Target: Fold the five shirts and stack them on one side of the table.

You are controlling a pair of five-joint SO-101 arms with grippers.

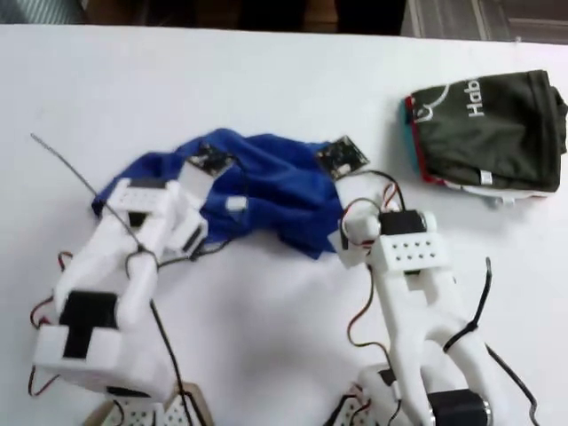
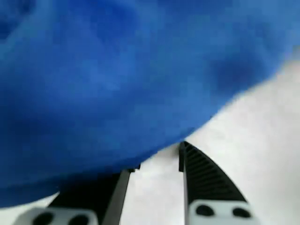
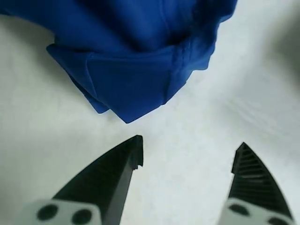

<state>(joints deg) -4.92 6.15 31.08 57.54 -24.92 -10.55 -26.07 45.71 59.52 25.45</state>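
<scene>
- The high view takes in part of the table (image 1: 266, 71). A crumpled blue shirt (image 1: 266, 177) lies unfolded near the middle, between the two arms. A stack of folded shirts (image 1: 488, 133) sits well apart from it, on the right arm's side toward the far edge.
- From above, the stack has a dark green shirt (image 1: 501, 115) on top, with red, teal and white edges showing beneath it.
- The left arm (image 1: 133, 222) lies over the near corner of the blue shirt, and the right arm (image 1: 404, 248) stands just beside the shirt's other end.
- The left wrist view brings the blue shirt (image 2: 117, 70) up close. Its edge hangs over the tips of the left gripper (image 2: 157, 159), whose jaws stand a little apart with bare table (image 2: 262, 140) between them and nothing clamped.
- The right wrist view picks out detail the overhead misses: a folded, stitched corner of the blue shirt (image 3: 140, 70) resting flat on the table (image 3: 211, 117).
- The right gripper (image 3: 191, 145) is spread wide and empty, its fingers (image 3: 108, 178) near that corner without touching it.
</scene>
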